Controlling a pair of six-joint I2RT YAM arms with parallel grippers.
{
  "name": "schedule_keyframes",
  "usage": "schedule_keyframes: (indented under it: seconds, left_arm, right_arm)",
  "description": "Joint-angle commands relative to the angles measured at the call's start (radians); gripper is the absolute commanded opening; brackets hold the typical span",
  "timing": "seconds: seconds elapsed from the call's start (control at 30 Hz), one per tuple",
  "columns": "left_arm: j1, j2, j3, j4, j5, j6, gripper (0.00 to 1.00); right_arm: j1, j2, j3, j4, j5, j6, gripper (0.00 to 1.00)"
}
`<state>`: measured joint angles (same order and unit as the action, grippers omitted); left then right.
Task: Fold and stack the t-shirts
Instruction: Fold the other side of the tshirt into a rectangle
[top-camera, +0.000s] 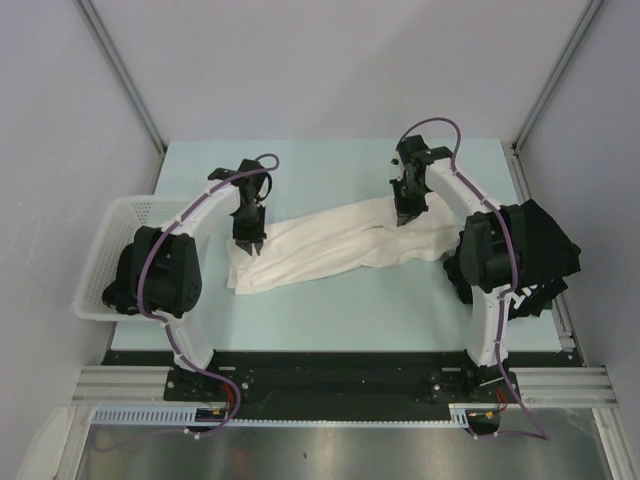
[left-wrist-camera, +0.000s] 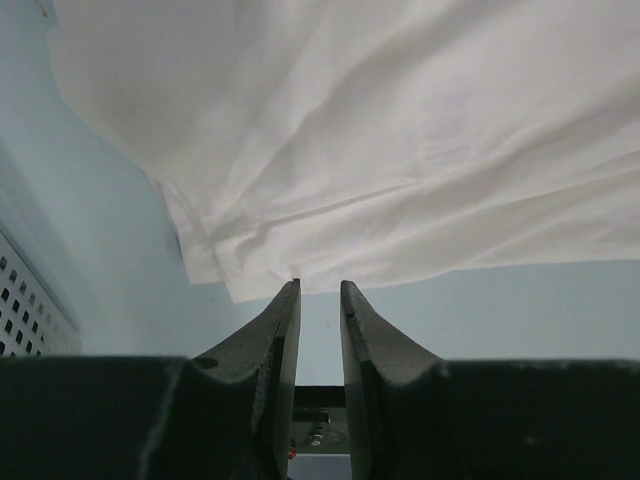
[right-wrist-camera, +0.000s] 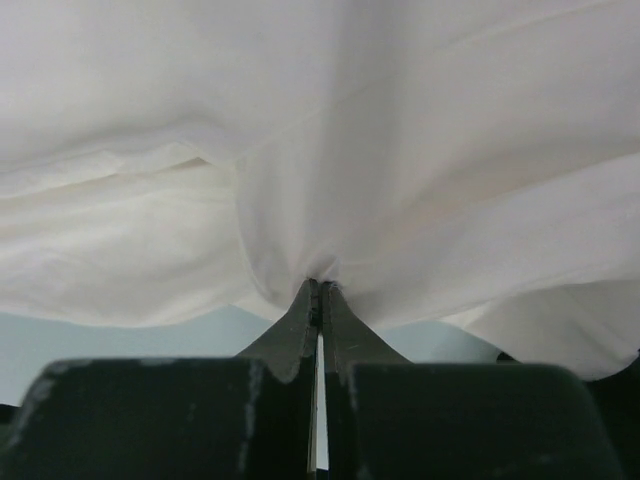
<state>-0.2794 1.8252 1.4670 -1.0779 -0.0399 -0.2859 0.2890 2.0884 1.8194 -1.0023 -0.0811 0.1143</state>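
A cream-white t-shirt (top-camera: 330, 250) lies stretched in a long crumpled band across the middle of the pale blue table (top-camera: 350, 310). My right gripper (top-camera: 405, 214) is shut on a pinch of its cloth (right-wrist-camera: 400, 150) near the band's right end, and the fabric bunches at the fingertips (right-wrist-camera: 322, 284). My left gripper (top-camera: 248, 246) stands at the band's left end. Its jaws (left-wrist-camera: 320, 286) are slightly open, and the shirt's hem (left-wrist-camera: 300, 270) lies just ahead of the tips with nothing between them. A heap of black t-shirts (top-camera: 541, 245) sits at the table's right edge, behind the right arm.
A white mesh basket (top-camera: 100, 262) stands on the table's left edge beside the left arm, and its wall (left-wrist-camera: 25, 312) shows in the left wrist view. Grey walls close in the table on the left, back and right.
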Motion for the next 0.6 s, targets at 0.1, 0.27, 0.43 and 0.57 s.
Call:
schedule_keyframes:
  seconds: [0.1, 0.27, 0.43, 0.57]
  left_arm:
    - [-0.004, -0.010, 0.039, 0.009, 0.023, 0.036, 0.27]
    - [-0.004, -0.017, 0.035, 0.009, 0.024, 0.040, 0.27]
    - [-0.006, -0.029, 0.032, 0.009, 0.026, 0.040, 0.27]
    - [-0.006, -0.035, 0.032, 0.001, 0.021, 0.042, 0.27]
  right_arm:
    - [0.036, -0.131, -0.094, -0.012, 0.024, 0.091, 0.00]
    - [0.047, -0.131, -0.164, -0.016, 0.027, 0.120, 0.00]
    - [0.053, -0.093, -0.195, -0.024, 0.052, 0.117, 0.14]
    - [0.053, -0.079, -0.160, -0.032, 0.081, 0.119, 0.24]
